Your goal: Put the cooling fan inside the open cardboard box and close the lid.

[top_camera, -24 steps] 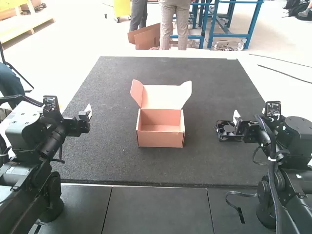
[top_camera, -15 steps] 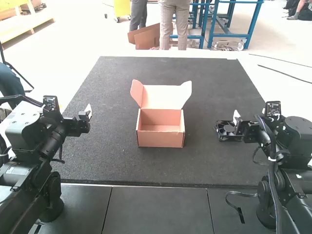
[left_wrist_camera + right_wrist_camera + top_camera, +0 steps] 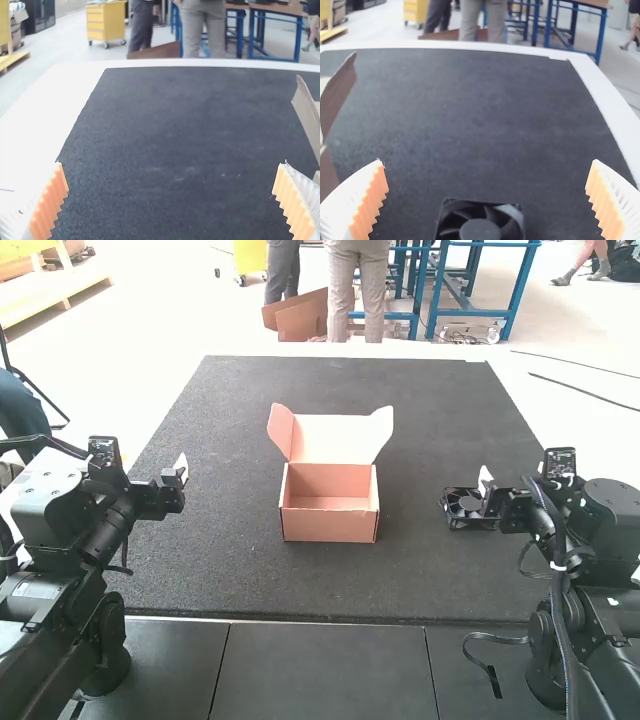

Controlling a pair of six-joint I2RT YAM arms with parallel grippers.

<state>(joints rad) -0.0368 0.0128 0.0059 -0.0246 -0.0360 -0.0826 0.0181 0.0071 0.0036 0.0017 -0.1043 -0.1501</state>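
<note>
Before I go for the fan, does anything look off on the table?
Nothing stands out. The cardboard box sits upright, lid open; the cooling fan lies flat just ahead of the open right hand; the left hand is open, empty.

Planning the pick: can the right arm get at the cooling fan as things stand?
Probably yes: the right gripper is open, right by the cooling fan, with nothing between them.

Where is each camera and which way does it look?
High view: above and behind the arms, looking down at the cardboard box; left gripper and right gripper show.
Left wrist view: on the left wrist, looking across the black mat; own fingers show.
Right wrist view: on the right wrist, looking at the cooling fan; own fingers show.
Shared: high and right wrist views both show the fan.
</note>
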